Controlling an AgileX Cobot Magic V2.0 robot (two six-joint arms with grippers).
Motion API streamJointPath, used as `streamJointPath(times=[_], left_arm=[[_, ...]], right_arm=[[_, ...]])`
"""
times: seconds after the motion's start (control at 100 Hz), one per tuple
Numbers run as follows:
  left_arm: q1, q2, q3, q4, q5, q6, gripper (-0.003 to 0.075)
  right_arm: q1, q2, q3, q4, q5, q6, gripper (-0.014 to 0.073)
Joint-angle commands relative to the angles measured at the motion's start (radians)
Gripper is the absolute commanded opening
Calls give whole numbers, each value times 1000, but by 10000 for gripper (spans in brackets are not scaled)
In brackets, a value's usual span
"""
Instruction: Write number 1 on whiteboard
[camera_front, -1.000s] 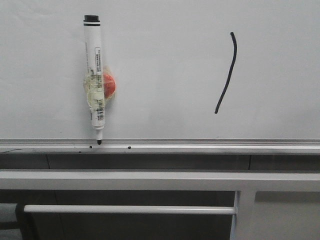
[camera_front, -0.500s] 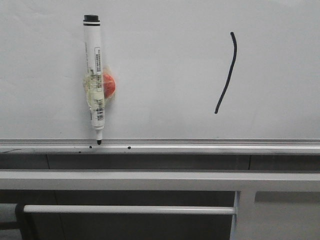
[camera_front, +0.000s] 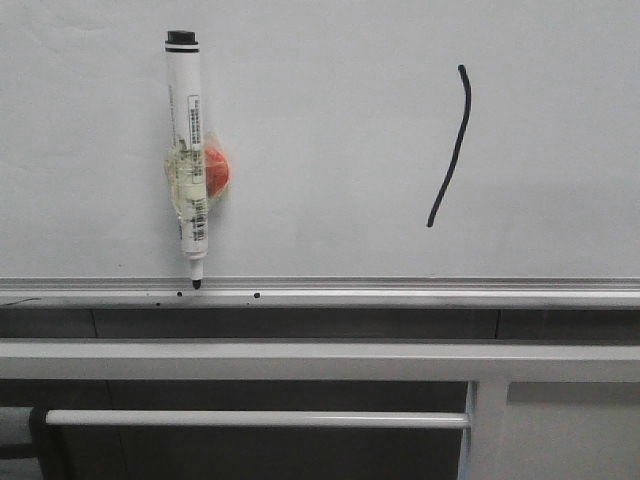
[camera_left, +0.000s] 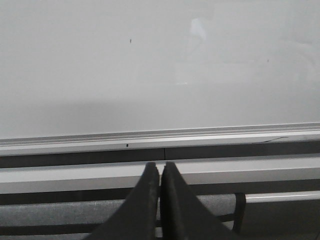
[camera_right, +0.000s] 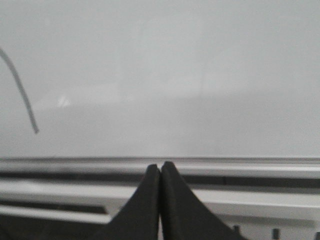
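Whiteboard (camera_front: 320, 140) first: the number 1 (camera_front: 452, 145) is on it, a thin black, slightly bowed stroke standing well right of the pen (camera_front: 191, 160). Set against the front views from a second and half a second back, nothing on the board has changed; stroke and pen sit just as they did. That stillness suggests the writing is done and the arms have finished with it.

The pen hangs upright on the board, cap end up, tip down just above the silver rail (camera_front: 400, 292), a red blob (a magnet, probably) tucked behind its barrel. No claw is anywhere near it.

Now the claws. The left claw (camera_left: 160, 172) is pinched fully together, fingers meeting, nothing between them, hanging in front of the frame bars (camera_left: 75, 177) below the rail. The right claw (camera_right: 160, 172) matches: closed tight, empty, touching nothing, with the stroke's lower end visible on the board off to one side.
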Motion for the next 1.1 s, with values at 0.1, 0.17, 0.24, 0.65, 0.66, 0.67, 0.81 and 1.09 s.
streamJointPath(times=[0.1,0.17,0.24,0.65,0.66,0.67,0.81,1.09], left_arm=[[-9,-23,7,-6,-68,-9,-20],[-9,-23,7,-6,-68,-9,-20],[-9,-23,7,-6,-68,-9,-20],[-9,-23,7,-6,-68,-9,-20],[-9,-23,7,-6,-68,-9,-20],[-9,-23,7,-6,-68,-9,-20],[-9,-23,7,-6,-68,-9,-20],[-9,-23,7,-6,-68,-9,-20]], right_arm=[[-194,-95,24,-14,-61,-17,-43],[-234,-103,24,-14,-21,-17,-43],[-257,-103,24,-14,55,-20,-43],[-308,-103,24,110,189,-272,-43],[-308,-103,24,110,189,-272,-43],[-308,-103,24,110,189,-272,-43],[-308,-103,24,110,189,-291,-43],[-308,-103,24,110,192,-315,-43]])
